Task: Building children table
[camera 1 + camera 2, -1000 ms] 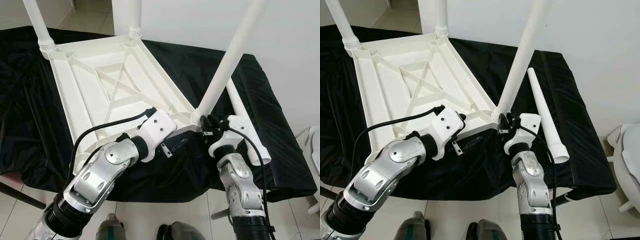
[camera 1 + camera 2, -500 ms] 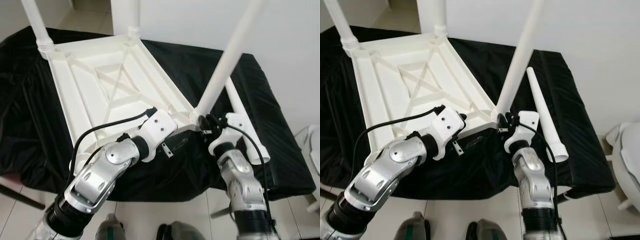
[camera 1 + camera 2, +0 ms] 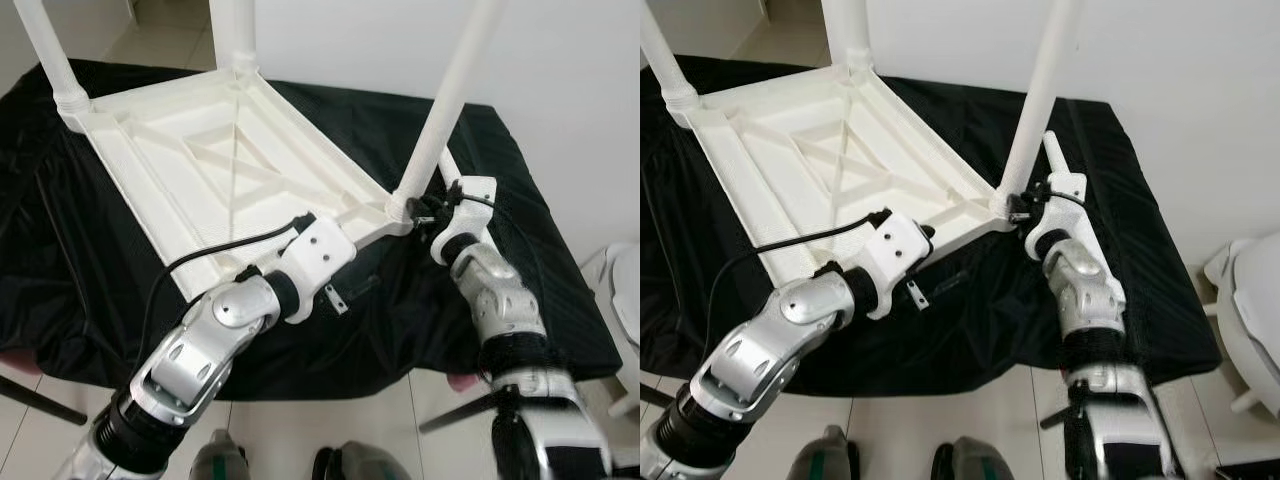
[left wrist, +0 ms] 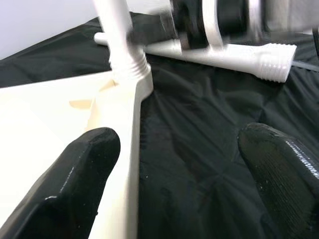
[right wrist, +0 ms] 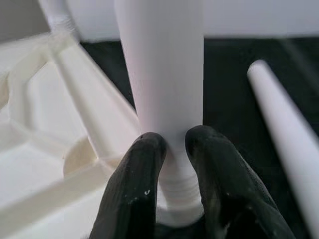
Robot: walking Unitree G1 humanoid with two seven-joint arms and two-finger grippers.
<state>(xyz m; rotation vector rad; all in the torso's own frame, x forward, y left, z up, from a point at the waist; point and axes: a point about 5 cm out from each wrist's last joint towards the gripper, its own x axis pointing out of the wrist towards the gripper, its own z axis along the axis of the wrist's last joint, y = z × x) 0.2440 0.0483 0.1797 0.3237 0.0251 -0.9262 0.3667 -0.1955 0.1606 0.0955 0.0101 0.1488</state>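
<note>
The white plastic tabletop (image 3: 215, 190) lay upside down on a black cloth (image 3: 520, 250), with three legs standing up from its corners: two at the far corners and one (image 3: 440, 120) at the near right corner. A fourth leg (image 3: 1052, 152) lay loose on the cloth just beside that corner, largely behind the right arm.

The right gripper (image 5: 172, 149) was nearly closed in front of the foot of the near right leg, just above its threaded collar. The left gripper (image 4: 179, 169) hung released beside the tabletop's near edge, one finger (image 4: 75, 179) over the plastic, grasping nothing.

The parts looked light, stiff and smooth, so likely slippery. A leg seemed best gripped low, near its collar, where it is thickest and turns with least wobble.
</note>
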